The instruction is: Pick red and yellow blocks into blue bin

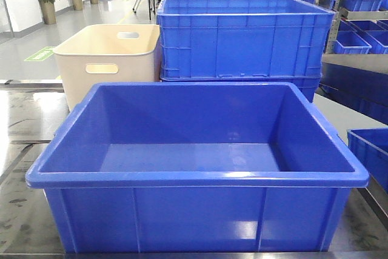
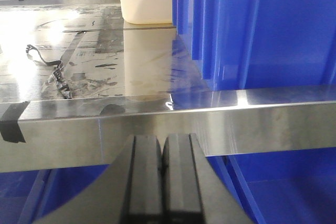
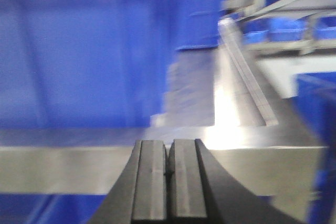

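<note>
Ahead of the left gripper [image 2: 163, 182], whose jaws are pressed together with nothing between them, the blue bin [image 1: 194, 180] sits on the steel surface [image 2: 105, 77]: smooth tapered walls, thick rolled rim. The right gripper [image 3: 169, 182] has its jaws likewise closed, bin wall ahead-left.

Left end effector [image 2: 163, 182] has its pads pressed together, holding nothing; right end effector [image 3: 168, 182] likewise.

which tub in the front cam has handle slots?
The cream tub, back left behind the blue bin; the others are blue and slotless.
</note>
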